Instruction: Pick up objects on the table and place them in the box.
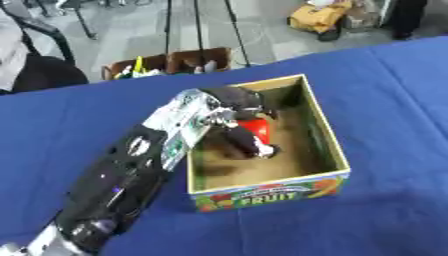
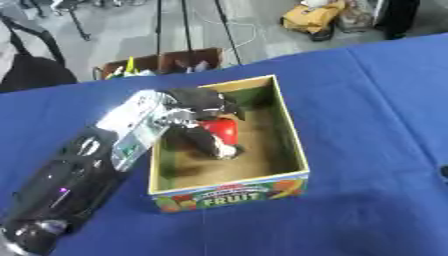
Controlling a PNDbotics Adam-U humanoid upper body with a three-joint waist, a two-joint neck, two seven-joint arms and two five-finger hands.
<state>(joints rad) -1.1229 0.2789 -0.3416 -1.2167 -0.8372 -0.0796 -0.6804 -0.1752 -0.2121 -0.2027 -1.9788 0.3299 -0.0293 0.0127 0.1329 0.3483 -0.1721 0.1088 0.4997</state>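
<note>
Now your left arm runs in from the lower left, and your left hand (image 1: 234,112) sits inside the box (image 1: 328,135), fingers curled round a red object (image 1: 255,127) low over the box floor. You look to be at the placing step. Next, I judge, you need to uncurl the fingers so the red object drops free, then lift the hand straight up past the box walls. Your right hand shows in neither view.
</note>
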